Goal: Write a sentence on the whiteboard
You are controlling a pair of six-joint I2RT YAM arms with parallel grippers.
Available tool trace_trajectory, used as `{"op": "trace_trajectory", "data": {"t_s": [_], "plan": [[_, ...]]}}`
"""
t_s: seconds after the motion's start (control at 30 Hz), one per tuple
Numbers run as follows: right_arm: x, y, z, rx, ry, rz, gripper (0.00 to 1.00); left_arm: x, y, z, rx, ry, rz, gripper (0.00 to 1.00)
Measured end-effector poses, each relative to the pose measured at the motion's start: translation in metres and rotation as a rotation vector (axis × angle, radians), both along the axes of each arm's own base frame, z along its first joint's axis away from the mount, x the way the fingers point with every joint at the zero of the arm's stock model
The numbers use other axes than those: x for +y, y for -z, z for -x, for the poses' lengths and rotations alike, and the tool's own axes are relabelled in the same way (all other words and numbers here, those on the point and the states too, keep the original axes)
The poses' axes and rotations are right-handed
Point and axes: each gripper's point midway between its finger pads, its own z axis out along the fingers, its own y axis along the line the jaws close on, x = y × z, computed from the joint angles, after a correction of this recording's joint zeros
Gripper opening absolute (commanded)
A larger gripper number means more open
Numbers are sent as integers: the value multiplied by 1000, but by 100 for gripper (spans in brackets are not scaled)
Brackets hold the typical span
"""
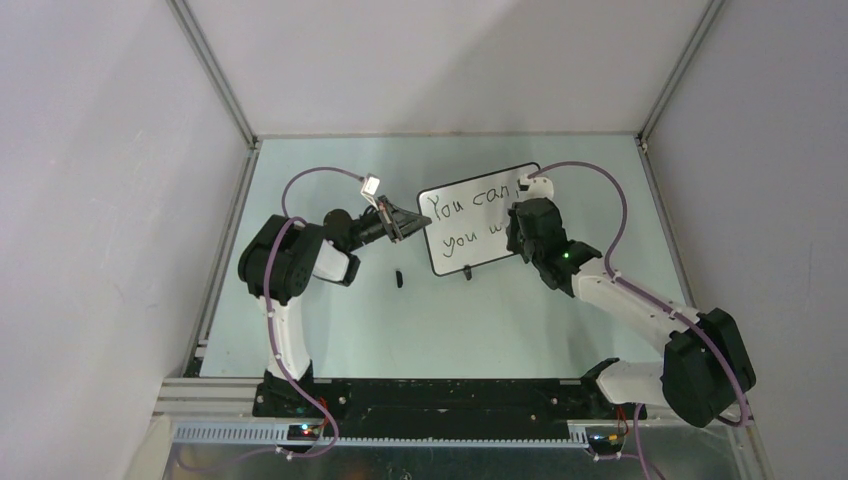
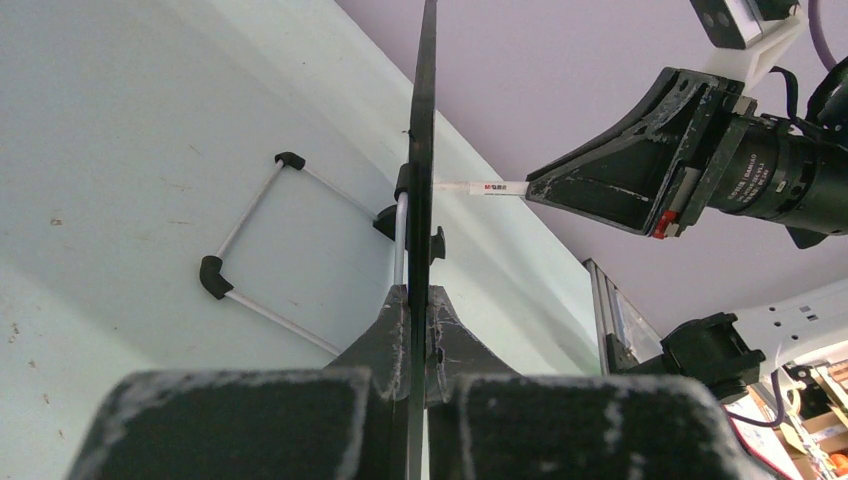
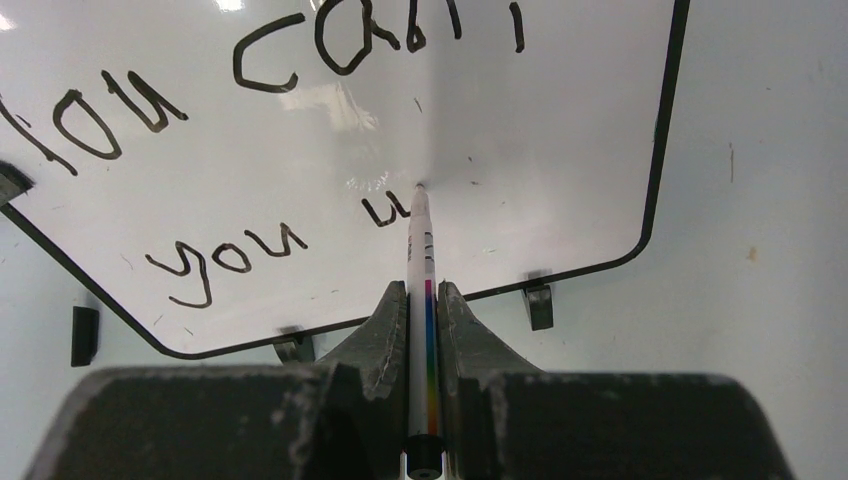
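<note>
The whiteboard [image 1: 470,258] stands mid-table toward 12 o'clock, and the left gripper [image 2: 420,305] is pinched tight on its 9 o'clock edge, probably to brace it against pen pressure. The right gripper [image 3: 422,300], clamped on the marker [image 3: 420,250], presses the tip to the board at 3 o'clock of the sentence's [image 1: 470,203] unfinished second line — "you w".

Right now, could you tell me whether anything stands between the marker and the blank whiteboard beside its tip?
Nothing visible does. The marker in the right gripper has its tip on the whiteboard after the unfinished second line; the surface to its right is bare up to the edge.
</note>
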Motion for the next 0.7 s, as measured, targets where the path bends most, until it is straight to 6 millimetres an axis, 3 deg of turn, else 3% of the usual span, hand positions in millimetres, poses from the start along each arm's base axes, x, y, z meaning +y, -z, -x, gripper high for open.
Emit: {"op": "trace_trajectory", "data": {"t_s": [0.53, 0.7], "plan": [[-1, -7, -1, -2, 5, -3, 0, -1, -3, 0, 1, 14, 6, 0], [-4, -22, 3, -30, 2, -23, 0, 1, -6, -1, -1, 26, 9, 0]]}}
